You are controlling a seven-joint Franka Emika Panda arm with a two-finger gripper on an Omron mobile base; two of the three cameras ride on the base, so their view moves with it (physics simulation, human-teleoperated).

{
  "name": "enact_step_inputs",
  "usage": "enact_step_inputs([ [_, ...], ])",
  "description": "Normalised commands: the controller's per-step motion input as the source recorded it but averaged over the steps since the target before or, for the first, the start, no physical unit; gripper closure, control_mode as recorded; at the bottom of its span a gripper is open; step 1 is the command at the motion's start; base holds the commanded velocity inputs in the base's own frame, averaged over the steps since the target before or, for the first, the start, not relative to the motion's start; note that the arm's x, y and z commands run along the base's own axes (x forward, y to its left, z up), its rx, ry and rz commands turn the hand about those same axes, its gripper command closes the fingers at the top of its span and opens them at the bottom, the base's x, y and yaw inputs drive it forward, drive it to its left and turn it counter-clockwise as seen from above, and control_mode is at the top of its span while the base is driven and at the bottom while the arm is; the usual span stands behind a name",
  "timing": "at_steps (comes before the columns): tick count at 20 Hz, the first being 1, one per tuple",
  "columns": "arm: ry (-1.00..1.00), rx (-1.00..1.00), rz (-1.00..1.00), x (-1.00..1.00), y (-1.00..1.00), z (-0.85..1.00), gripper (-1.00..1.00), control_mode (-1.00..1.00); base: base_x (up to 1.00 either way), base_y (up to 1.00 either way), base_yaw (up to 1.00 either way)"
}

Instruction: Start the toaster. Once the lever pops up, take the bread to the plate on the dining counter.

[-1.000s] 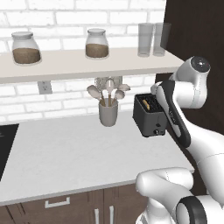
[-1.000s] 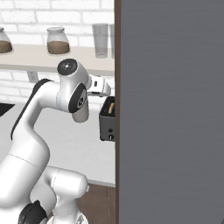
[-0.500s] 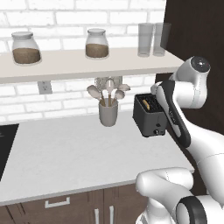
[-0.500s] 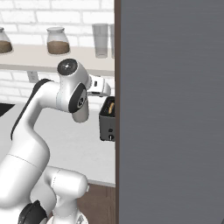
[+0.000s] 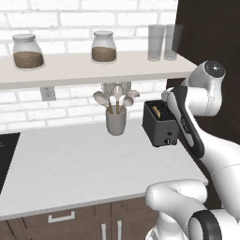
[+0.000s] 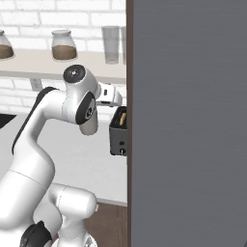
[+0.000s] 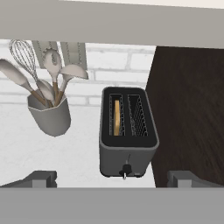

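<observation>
The dark toaster [image 5: 159, 125] stands at the right end of the wall counter [image 5: 70, 164], against a dark cabinet side. It also shows past the arm [image 6: 118, 134] and from above [image 7: 127, 144]. The bread [image 7: 117, 117] stands deep in the toaster's left slot, its tan edge just showing [image 5: 159, 111]. The right slot holds nothing. The toaster's small lever knob [image 7: 126, 169] sits low on its front. My gripper [image 7: 116, 179] hovers above and in front of the toaster, open, its fingertips [image 7: 43, 177] wide apart, touching nothing. The plate and the dining counter are out of view.
A grey utensil cup [image 5: 116, 123] with spoons and a whisk stands left of the toaster. The shelf [image 5: 93, 63] above carries two jars and two glasses [image 5: 161, 42]. The dark cabinet side [image 7: 188, 109] bounds the right. A grey panel [image 6: 188, 120] blocks the right base view.
</observation>
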Motion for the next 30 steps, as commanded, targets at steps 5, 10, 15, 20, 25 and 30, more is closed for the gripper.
enact_step_inputs([
  [5,0.0,0.0,0.0,0.0,0.0,0.0,-1.0,-1.0,0.0,0.0,0.0],
  [10,0.0,0.0,0.0,0.0,0.0,0.0,-1.0,-1.0,0.0,0.0,0.0],
  [15,0.0,0.0,0.0,0.0,0.0,0.0,-1.0,-1.0,0.0,0.0,0.0],
  [20,0.0,0.0,0.0,0.0,0.0,0.0,-1.0,-1.0,0.0,0.0,0.0],
  [25,0.0,0.0,0.0,0.0,0.0,0.0,-1.0,-1.0,0.0,0.0,0.0],
  [30,0.0,0.0,0.0,0.0,0.0,0.0,-1.0,-1.0,0.0,0.0,0.0],
])
